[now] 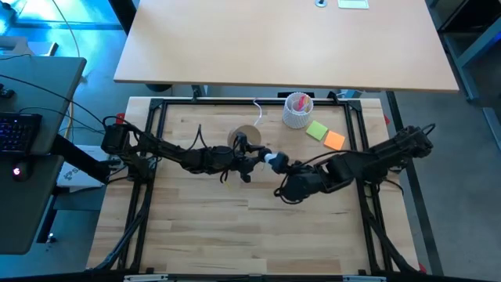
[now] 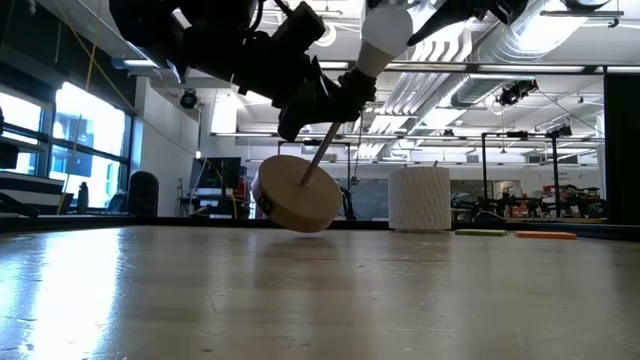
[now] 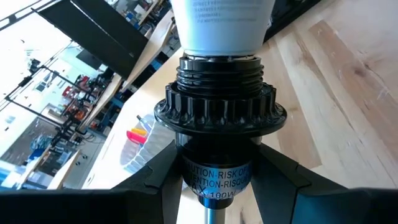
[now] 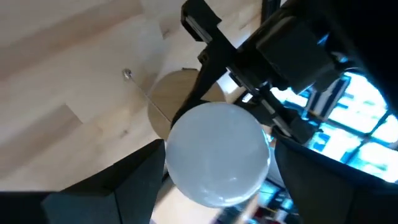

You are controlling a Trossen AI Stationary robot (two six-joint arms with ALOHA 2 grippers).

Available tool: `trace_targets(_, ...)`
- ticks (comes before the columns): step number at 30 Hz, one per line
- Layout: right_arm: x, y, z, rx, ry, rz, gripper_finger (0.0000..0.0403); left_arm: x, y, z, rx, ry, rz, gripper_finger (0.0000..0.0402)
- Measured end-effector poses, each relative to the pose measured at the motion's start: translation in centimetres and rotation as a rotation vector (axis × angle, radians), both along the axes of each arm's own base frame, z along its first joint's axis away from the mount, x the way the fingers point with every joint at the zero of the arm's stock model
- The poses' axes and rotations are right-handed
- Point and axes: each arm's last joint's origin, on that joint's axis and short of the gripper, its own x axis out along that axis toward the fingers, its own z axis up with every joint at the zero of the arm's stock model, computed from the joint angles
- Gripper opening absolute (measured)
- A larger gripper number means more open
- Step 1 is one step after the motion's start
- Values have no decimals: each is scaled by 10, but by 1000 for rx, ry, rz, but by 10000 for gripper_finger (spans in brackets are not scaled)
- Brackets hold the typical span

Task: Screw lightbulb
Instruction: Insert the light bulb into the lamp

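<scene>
Bulb meeting socket in mid-air

Right gripper [image 4: 217,186] clasps the bulb [image 4: 217,152]; left gripper [image 3: 214,186] clamps the socket [image 3: 217,112], stand [image 2: 297,193] lifted off the table [image 2: 320,290]. Bulb seems light, smooth, breakable: hold the globe gently.

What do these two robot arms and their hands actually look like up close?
Both arms are slim, black and jointed, with dark cables looped along them. The left arm has a small red part near its base. The right arm looks the same, chunkier toward the wrist. Each ends in a hand of two flat, dark, wedge-shaped fingers: the left hand and the right hand.
</scene>
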Motion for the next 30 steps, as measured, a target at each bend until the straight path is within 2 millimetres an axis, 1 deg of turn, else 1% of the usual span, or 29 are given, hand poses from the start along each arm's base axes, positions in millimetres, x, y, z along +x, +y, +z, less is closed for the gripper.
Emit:
trace_targets(7, 2, -6, -1, 128, -59, -104, 302, 0, 0, 0, 0, 0, 0, 143)
trace_targets(15, 5, -9, 1, 343, -239, -324, 302, 0, 0, 0, 0, -3, 4, 143)
trace_targets(27, 8, -8, 4, 847, -608, -760, 302, 0, 0, 1, 1, -6, 12, 143)
trace_targets(30, 8, -7, 4, 933, -664, -833, 302, 0, 1, 0, 5, -2, 24, 143)
